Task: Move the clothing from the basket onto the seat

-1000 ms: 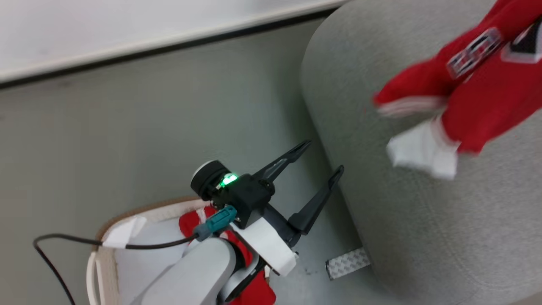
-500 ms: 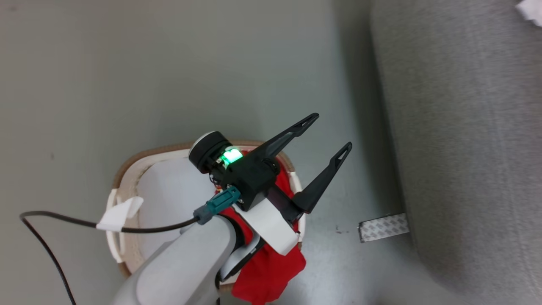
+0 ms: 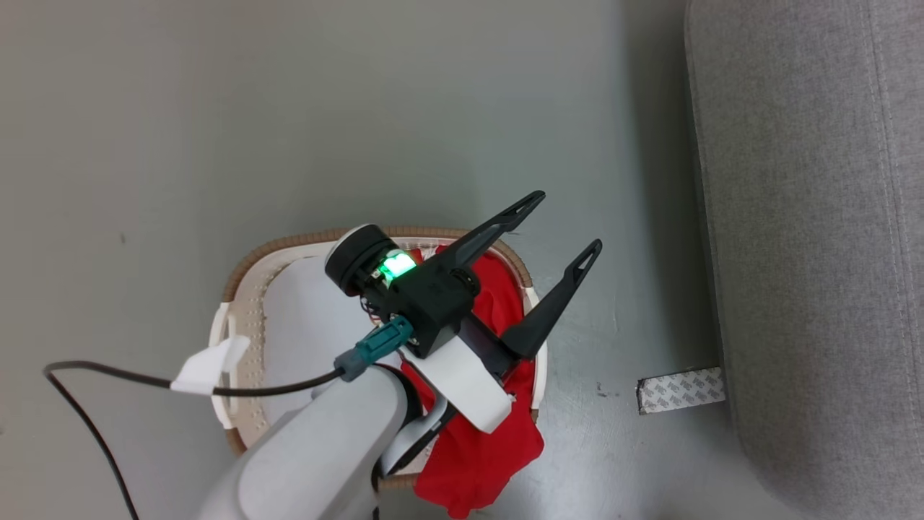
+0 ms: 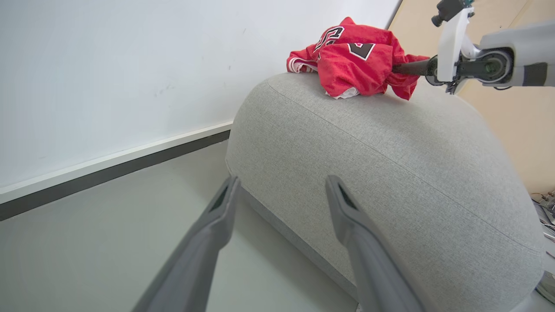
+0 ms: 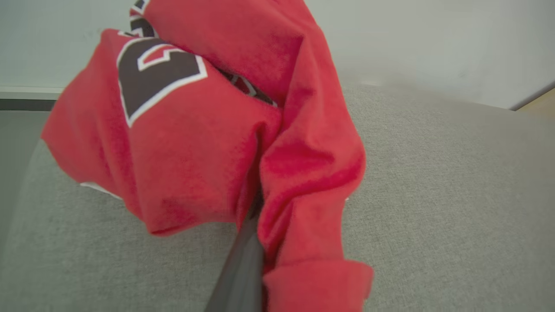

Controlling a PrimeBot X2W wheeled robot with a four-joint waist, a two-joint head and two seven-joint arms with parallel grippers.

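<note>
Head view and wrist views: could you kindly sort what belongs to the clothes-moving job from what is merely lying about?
Job: jersey at the seat, gripped by the right gripper; red garment draped over the basket rim; open left gripper above it.
Lying about: patterned strip on the floor; dark skirting board.

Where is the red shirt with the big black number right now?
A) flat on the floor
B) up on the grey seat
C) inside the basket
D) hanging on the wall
B: the red shirt sits bunched on top of the grey seat, and the right tool is pinched into its cloth.
</note>
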